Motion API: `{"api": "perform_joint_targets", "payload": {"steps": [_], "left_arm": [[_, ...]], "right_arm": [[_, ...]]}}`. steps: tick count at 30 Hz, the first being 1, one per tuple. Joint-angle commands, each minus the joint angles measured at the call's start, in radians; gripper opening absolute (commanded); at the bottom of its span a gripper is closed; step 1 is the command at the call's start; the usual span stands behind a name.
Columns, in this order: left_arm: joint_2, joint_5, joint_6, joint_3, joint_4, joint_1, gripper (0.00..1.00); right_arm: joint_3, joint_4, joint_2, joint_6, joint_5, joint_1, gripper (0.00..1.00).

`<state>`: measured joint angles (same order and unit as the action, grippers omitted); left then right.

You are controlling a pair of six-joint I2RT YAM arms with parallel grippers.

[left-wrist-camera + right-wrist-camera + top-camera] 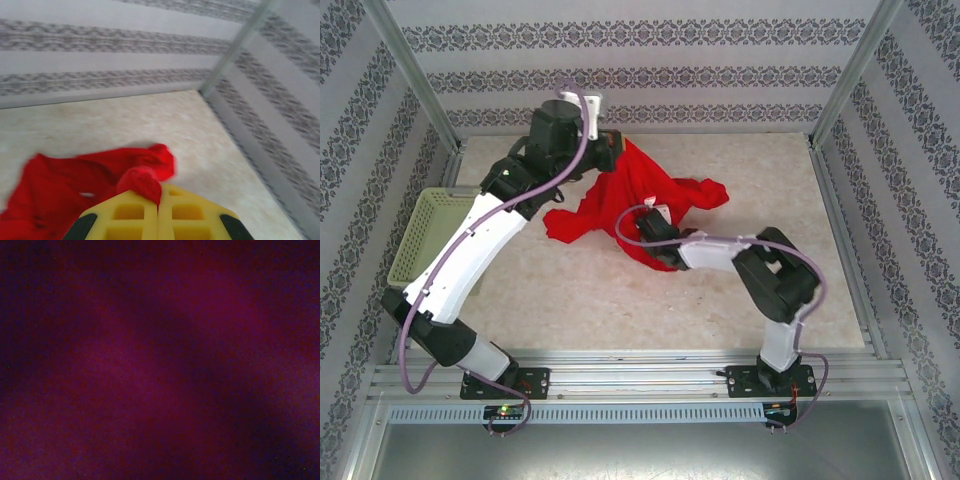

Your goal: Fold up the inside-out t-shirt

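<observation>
Two tools work on one garment. The left tool (159,196) has its yellow fingers (125,215) pressed together on a small bunch of red cloth, so it is clenched on the inside-out t-shirt (620,195). From above, this tool is raised over the garment's far edge, and the cloth rises to it in a narrow peak. Holding it high probably lets the thin fabric hang and pull free of its own creases.

The right tool (652,225) sits low on the near part of the garment, on the side away from the pale green basket (420,240). It is clenched. Its wrist camera looks into dim red at very close range, which suggests cloth draped over the lens and a fold caught between the jaws. A second, lower hold would anchor the shirt so that the raised end can be drawn taut.

The shirt itself is a crumpled heap on the tabletop (740,290), to the right of the basket and apart from it. One lobe trails toward the basket and another spreads away from it. Which part is sleeve, hem or collar cannot be told.

No flat panel or crease is visible, so folding proper has probably not begun, and spreading the cloth flat appears to be the step in hand.
</observation>
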<state>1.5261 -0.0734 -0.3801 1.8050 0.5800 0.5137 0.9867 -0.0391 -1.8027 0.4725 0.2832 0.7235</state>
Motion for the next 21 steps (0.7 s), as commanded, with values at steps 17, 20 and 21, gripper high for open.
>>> {"api": "perform_joint_targets", "payload": {"steps": [17,20,21], "left_arm": [[0.384,0.246,-0.074,-0.212,0.151,-0.176,0.04],[0.379,0.260,-0.092,-0.287,0.118,-0.177,0.04],[0.379,0.261,-0.097,-0.308,0.115,-0.177,0.04]], "right_arm": [[-0.447,0.244,0.800,-0.060,-0.228,0.024,0.00],[-0.497,0.218,0.860,-0.039,-0.212,-0.003,0.00],[-0.520,0.219,0.869,-0.027,-0.208,-0.012,0.00]]}}
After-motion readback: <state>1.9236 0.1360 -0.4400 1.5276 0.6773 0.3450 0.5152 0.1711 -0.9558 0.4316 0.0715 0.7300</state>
